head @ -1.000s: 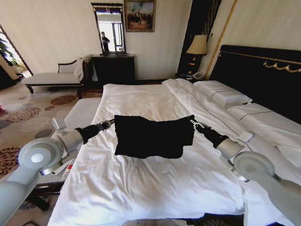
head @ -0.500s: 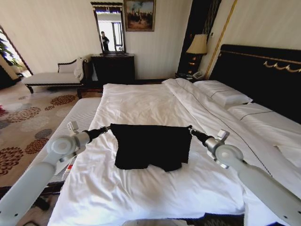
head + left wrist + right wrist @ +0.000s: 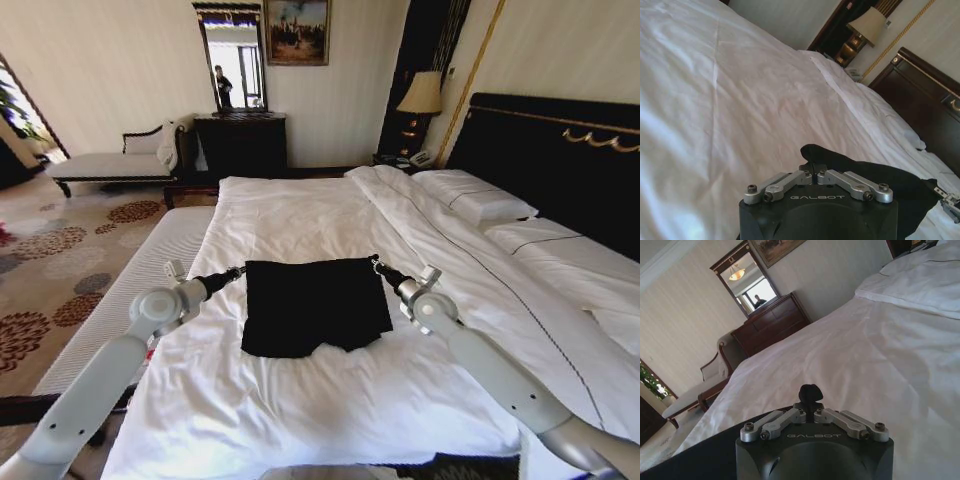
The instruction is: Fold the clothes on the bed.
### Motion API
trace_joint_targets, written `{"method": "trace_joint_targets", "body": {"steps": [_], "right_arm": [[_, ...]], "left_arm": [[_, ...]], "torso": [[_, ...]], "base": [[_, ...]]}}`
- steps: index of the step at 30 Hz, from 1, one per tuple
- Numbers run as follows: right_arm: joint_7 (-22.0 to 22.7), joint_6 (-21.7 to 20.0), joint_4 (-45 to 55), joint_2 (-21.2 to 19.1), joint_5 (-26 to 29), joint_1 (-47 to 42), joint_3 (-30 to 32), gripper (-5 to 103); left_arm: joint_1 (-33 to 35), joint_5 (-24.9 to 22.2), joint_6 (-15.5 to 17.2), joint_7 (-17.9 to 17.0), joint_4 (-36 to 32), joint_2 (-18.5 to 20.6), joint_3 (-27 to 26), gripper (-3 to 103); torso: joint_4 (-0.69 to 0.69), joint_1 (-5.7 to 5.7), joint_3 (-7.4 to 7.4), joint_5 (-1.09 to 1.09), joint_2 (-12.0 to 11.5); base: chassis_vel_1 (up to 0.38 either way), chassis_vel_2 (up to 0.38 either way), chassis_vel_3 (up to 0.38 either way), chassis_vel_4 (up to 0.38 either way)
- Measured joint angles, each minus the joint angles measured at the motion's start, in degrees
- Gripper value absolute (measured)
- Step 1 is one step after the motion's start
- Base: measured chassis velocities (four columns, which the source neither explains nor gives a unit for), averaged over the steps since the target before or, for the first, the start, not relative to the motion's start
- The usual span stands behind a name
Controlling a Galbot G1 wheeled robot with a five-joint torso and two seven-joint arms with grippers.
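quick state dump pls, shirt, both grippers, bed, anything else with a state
black T-shirt: hanging over the duvet, far edge stretched straight between the two grippers, near edge uneven.
left gripper: shut on the shirt's far left corner, low over the bed.
right gripper: shut on the shirt's far right corner.
bed: made, white duvet spread with light creases.
pillows: in place at the headboard.
bedside lamp: cannot tell if lit.

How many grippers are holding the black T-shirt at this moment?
2. The left gripper pinches the far left corner of the T-shirt, and the right gripper pinches its far right corner. The shirt hangs over the bed.
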Motion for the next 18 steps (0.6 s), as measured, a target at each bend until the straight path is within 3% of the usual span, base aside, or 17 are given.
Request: {"method": "trace_joint_targets", "body": {"steps": [6,18], "right_arm": [[-0.68,0.06,4.10,-1.11,-2.79,-12.72,7.08,2],[0.20,-2.21,8.17,-2.52,-6.76,-25.59,12.92,2]], "left_arm": [[7.58,1.53,-0.91,0.57,-4.60,4.92,-1.34,0],[21.74,7.56,-0.75,-2.06,-12.38,7.02,-3.61,0]], "torso": [[0.01,0.00,0.00,0.02,0.01],[0.02,0.00,0.00,0.00,0.01]], "base": [[0.000,0.000,0.000,0.000],[0.000,0.000,0.000,0.000]]}}
